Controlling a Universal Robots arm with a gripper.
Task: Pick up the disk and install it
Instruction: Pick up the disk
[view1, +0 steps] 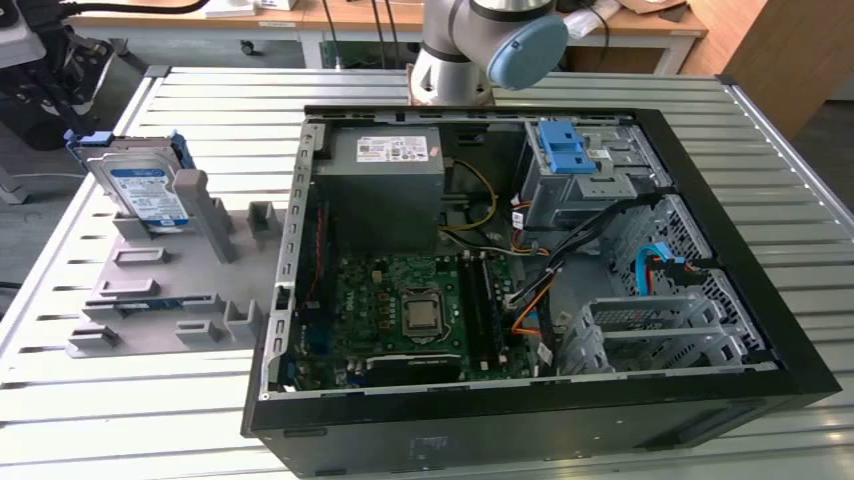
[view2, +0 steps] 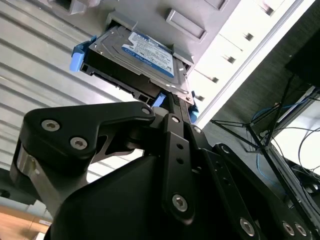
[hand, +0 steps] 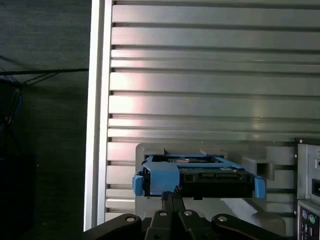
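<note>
- Exterior view: the disk (view1: 144, 190) stands on edge in a slot of the grey fixture (view1: 160, 290), label outward and blue carrier bracket around its edges. The fixture lies on the slatted metal bench (view1: 134, 420), at the exterior view's left.
- Just beside the fixture lies the open computer case (view1: 534, 420). Inside it are a grey power-supply box (view1: 387, 165), a green motherboard (view1: 407, 300) and a blue latch (view1: 567, 150) on the drive cage. The arm (view1: 481, 40) rises behind the case.
- Second wrist view: the black gripper (view2: 174, 106) points toward the disk (view2: 145, 50), which sits in the fixture (view2: 200, 20) with its white-and-blue label showing. The bench (view2: 40, 60) runs alongside.
- First wrist view: the gripper (hand: 173, 194) has its fingers (hand: 170, 202) pressed together with nothing between them, the tips lined up with the connector edge of the disk (hand: 200, 177). Whether they touch it I cannot tell. The disk rests in the fixture (hand: 145, 148) on the bench (hand: 210, 90).
</note>
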